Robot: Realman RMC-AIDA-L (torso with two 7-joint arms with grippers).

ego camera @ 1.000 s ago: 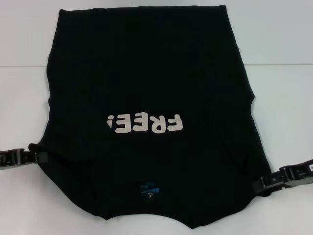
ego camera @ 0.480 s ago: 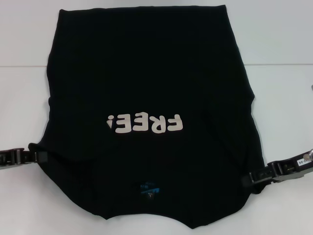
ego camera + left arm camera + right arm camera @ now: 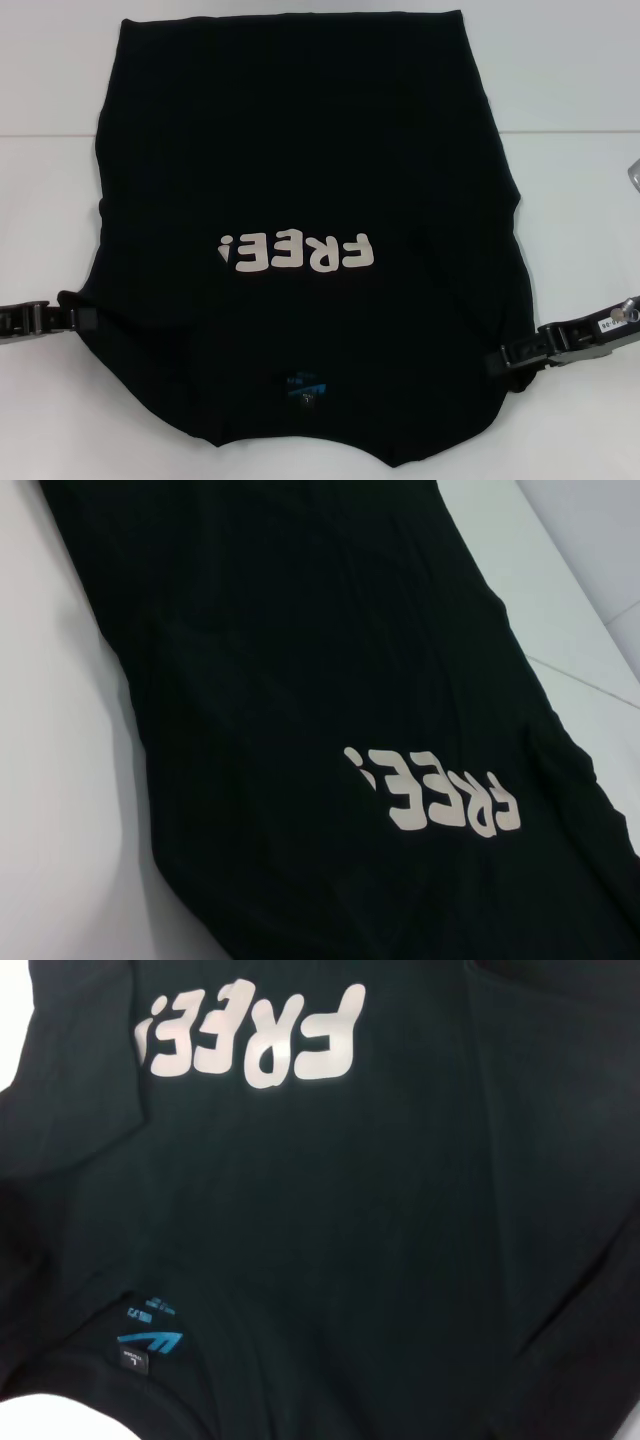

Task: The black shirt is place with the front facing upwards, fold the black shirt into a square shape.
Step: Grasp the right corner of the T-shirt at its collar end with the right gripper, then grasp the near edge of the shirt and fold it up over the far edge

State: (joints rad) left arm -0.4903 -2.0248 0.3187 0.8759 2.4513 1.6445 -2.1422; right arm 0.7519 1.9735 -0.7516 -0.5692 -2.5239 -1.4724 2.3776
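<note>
Head view: shirt [image 3: 300, 200] spread flat on white surface [image 3: 570, 90], front up, collar toward the near edge, hem at the far end. White lettering [image 3: 300, 252] across the middle, reading upside down from here. Blue label [image 3: 305, 385] inside the collar, near the near edge. Both sleeves tucked in or folded under, so that the outline narrows toward the far end. Left tool [image 3: 80, 320] at the shirt's near-left edge, low on the surface, tip touching the cloth at the sleeve fold; cannot tell whether pinching it or merely lying against it. Right tool [image 3: 505, 360] at the near-right edge, tip dark against the dark cloth and partly over it; grip likewise impossible to tell.

Left wrist view: shirt [image 3: 330, 720] seen lengthwise, filling most of the frame, with lettering [image 3: 435, 792] on the body and white surface [image 3: 60, 810] alongside the left edge. Wavy, bent cloth edge against the surface. No tool fingers seen here.

Right wrist view: close on the chest area of the shirt [image 3: 400, 1210], lettering [image 3: 250, 1045] toward the far side, label [image 3: 150, 1345] at the collar nearer in. Soft creases running through the cloth beside the collar. A sliver of surface [image 3: 60, 1415] just past the collar edge. No tool fingers seen here either.
</note>
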